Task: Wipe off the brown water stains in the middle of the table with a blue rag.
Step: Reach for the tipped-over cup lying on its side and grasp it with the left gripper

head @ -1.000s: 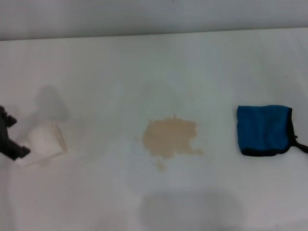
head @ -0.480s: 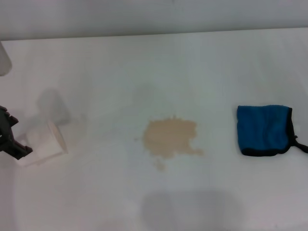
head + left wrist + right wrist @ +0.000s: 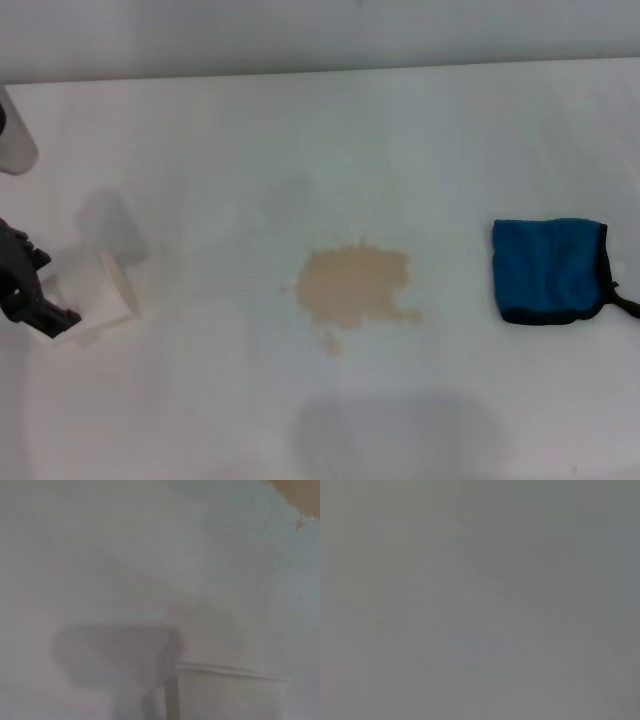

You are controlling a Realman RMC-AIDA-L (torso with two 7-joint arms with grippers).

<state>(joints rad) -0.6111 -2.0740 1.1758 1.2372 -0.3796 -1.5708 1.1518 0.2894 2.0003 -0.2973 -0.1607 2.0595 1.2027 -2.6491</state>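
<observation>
The brown water stains (image 3: pixel 354 286) lay in the middle of the white worktop (image 3: pixel 320 130) as one light tan puddle with ragged edges. Its longer axis ran left to right across the head view, with a thin tongue reaching toward the right at its near edge and a small separate droplet just below its near left side. A corner of the same tan patch, with a droplet beside it, showed at the edge of the left wrist view (image 3: pixel 300 492).

The blue rag (image 3: pixel 549 270) lay flat on the worktop well to the right of the stains, apart from them and untouched. It was roughly square, a little wider than tall in the head view, with black trim running along its right and near edges. Its small black loop (image 3: pixel 628 303) stuck out from the near right corner, pointing toward the right edge of the picture.

The left pincer (image 3: pixel 25 290) sat at the far left of the worktop, dark and only partly in view. It was open above a white paper cup (image 3: pixel 98 296) that lay on its side with its mouth turned toward the stains. The pincer was not clenched on the cup. A pale part of the left arm showed at the far left edge.

The right pincer did not appear in any view, and the right wrist view showed only flat grey.
</observation>
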